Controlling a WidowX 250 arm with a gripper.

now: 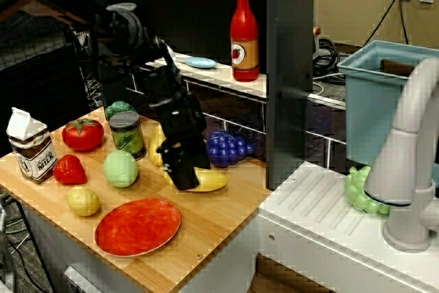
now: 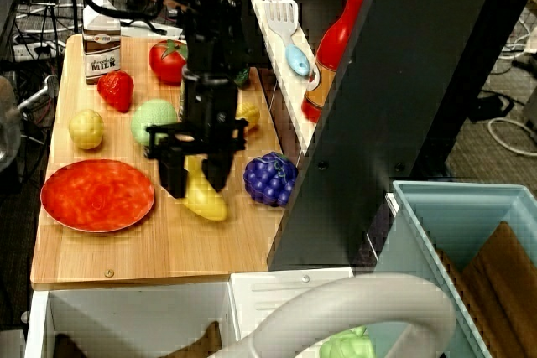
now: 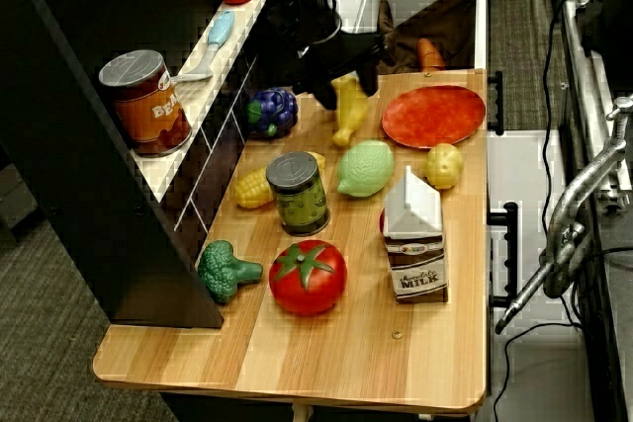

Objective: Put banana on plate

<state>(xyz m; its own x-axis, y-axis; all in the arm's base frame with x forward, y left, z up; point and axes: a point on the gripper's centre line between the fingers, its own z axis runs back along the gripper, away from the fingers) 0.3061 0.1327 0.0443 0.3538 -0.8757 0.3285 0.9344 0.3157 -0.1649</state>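
On the wooden bench [image 1: 219, 224] stand one black robot arm [image 1: 161, 94] and a spread of toy food, each a single piece. One red-orange plate [image 1: 137, 227] lies near the front edge, just beside the corner nearest the sink. One milk carton [image 1: 31, 145], marked "MILK", stands at the far-left end in the front view. One red tomato [image 1: 83, 134] sits behind it, with one green can [image 1: 127, 134] beside that. One pale green round fruit [image 1: 121, 168] lies in the middle, one bunch of purple grapes [image 1: 227, 147] near the back edge, one corn cob [image 3: 253, 188] by the can, one broccoli [image 3: 224, 271] behind the tomato, one strawberry [image 1: 70, 169] and one lemon [image 1: 83, 201] toward the front.

One yellow banana [image 1: 209, 180] lies flat on the wood between the grapes and the plate, apart from the plate's rim. The pincer [image 2: 195, 180] is right down over it, fingers spread to either side of the banana's upper end; whether the pads touch it I cannot tell. Its free end sticks out below the fingers toward the sink side.

One red bottle [image 1: 245, 34], one blue-handled spatula [image 2: 290, 33] and one lettered can [image 3: 145, 103] stand on the shelf behind; its writing is not readable.
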